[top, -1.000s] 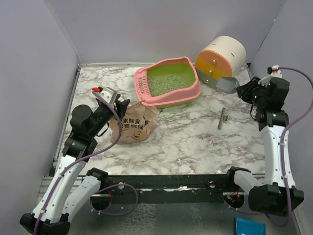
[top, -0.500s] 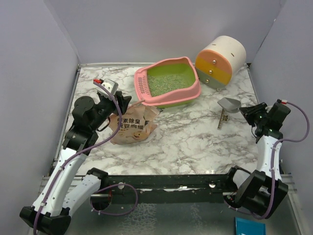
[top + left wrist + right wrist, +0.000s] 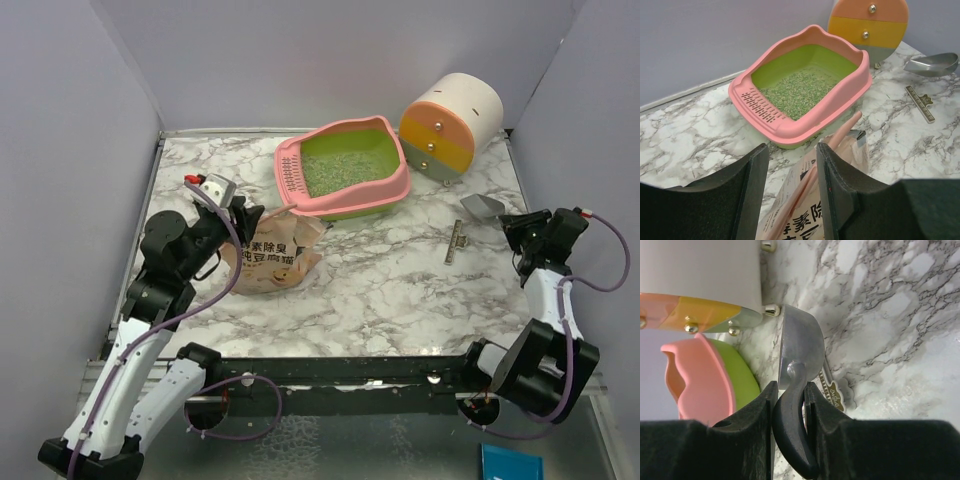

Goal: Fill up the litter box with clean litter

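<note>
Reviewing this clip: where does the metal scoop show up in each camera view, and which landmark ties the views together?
Top external: the scoop is at the right side, nearer the camera than the round drawer cabinet.
Left wrist: at the upper right edge.
Right wrist: in the centre, its handle clamped in the right end effector.
Shared landmark: the pink litter box, visible in all three views.
</note>
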`<control>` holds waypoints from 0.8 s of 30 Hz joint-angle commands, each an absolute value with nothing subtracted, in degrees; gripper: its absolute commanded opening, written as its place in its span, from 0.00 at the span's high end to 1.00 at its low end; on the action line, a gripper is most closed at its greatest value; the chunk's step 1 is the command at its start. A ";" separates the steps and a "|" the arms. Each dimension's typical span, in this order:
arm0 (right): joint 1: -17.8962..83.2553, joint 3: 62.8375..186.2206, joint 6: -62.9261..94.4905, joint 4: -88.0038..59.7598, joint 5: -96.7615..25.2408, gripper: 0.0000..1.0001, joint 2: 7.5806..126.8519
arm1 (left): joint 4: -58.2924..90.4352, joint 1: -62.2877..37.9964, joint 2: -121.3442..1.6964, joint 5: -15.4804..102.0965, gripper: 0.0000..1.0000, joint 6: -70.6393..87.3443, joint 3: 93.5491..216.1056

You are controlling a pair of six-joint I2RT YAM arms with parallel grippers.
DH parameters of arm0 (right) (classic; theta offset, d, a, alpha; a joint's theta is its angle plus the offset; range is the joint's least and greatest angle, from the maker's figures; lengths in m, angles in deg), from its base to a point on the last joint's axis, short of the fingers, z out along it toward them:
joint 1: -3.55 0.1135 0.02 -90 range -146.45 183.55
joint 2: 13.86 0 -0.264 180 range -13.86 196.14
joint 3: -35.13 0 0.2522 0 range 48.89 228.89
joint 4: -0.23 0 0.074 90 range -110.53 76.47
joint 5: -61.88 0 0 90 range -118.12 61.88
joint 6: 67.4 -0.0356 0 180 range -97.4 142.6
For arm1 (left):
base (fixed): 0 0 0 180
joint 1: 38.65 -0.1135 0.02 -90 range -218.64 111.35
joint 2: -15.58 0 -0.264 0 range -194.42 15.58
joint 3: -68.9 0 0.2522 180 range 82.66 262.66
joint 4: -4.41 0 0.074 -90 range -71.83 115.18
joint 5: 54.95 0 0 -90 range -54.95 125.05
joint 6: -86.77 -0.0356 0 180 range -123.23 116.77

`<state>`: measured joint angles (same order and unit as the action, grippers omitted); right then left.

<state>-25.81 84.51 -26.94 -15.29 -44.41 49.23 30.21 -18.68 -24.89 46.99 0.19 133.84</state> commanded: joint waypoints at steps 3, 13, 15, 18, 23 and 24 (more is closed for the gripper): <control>-26.15 83.95 -28.64 -6.04 -42.21 0.99 53.65 | 32.28 -18.68 -22.19 45.95 0.55 -0.83 133.63; -26.19 82.91 -28.24 -0.39 -42.98 0.99 61.22 | 34.09 -18.61 -20.12 45.64 0.55 -0.72 132.96; -26.14 82.66 -27.82 0.95 -43.12 0.98 62.94 | 34.52 -18.61 -19.82 45.38 0.55 -0.75 133.09; -26.23 82.60 -27.33 1.62 -43.35 0.94 65.22 | 35.02 -18.62 -19.29 45.24 0.55 -0.72 133.51; -26.24 81.90 -27.22 3.04 -43.50 0.77 66.81 | 35.18 -18.63 -18.44 46.08 0.55 -0.92 134.11; -26.24 82.11 -26.89 2.58 -43.20 0.72 67.11 | 35.14 -18.66 -18.43 46.17 0.55 -0.85 134.27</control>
<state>-25.81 82.72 -28.19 -0.14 -43.95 65.68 34.82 -18.68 -19.40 46.73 -0.35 133.20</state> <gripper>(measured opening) 0.235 0.455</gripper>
